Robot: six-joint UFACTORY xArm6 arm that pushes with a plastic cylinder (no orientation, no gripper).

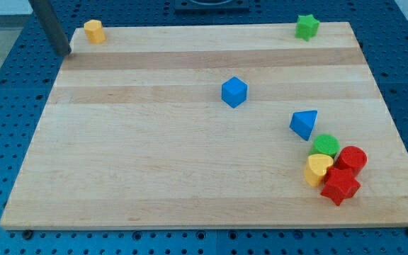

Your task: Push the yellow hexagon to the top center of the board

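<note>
The yellow hexagon [94,31] sits at the board's top left corner. My tip [64,51] is at the board's left edge, to the left of and slightly below the yellow hexagon, a short gap apart from it. The dark rod rises from the tip toward the view's top left.
A green star [306,27] is at the top right. A blue cube [234,92] is near the middle and a blue triangle [304,124] is right of it. A green cylinder [325,146], yellow heart [318,168], red cylinder [351,159] and red star [340,186] cluster at the lower right of the wooden board [154,170].
</note>
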